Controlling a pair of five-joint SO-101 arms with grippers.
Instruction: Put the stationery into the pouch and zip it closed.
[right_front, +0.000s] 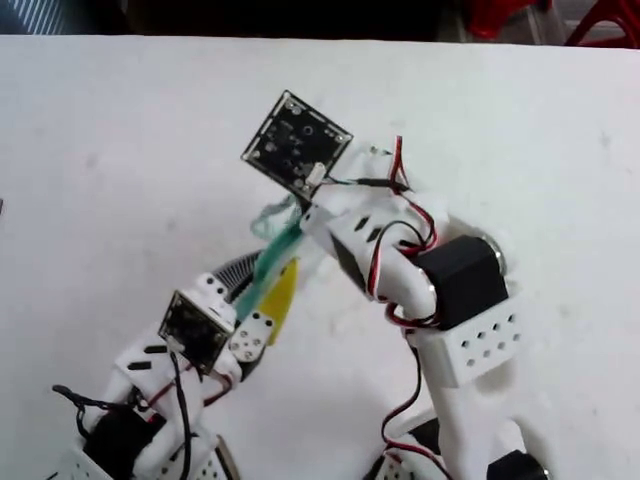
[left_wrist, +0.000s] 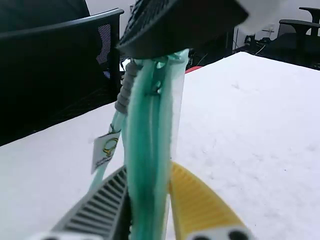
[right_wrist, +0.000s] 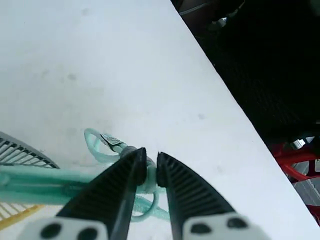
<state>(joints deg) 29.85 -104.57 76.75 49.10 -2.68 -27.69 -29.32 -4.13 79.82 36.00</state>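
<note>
Where the pouch lies: the teal pouch (right_front: 275, 255) is held edge-up between both arms, seemingly off the tabletop (right_front: 120, 150).
Long axis: in the high view it runs from the left tool (right_front: 262, 282), low and left, up to the right tool (right_front: 308, 215).
Left tool: its grey and yellow jaws are clenched on the near end of the pouch (left_wrist: 147, 145), acting as an anchor.
Right tool: the right tool (right_wrist: 151, 157) has its black jaws almost together, pinching the far end of the pouch (right_wrist: 45, 180) just beside the cord loop (right_wrist: 95, 140) and tag (left_wrist: 106, 152).
Turning relation: I judge that any zip travel must follow this axis, the right tool pulling while the left braces.
Contents: whether the stationery is inside, I cannot tell.
</note>
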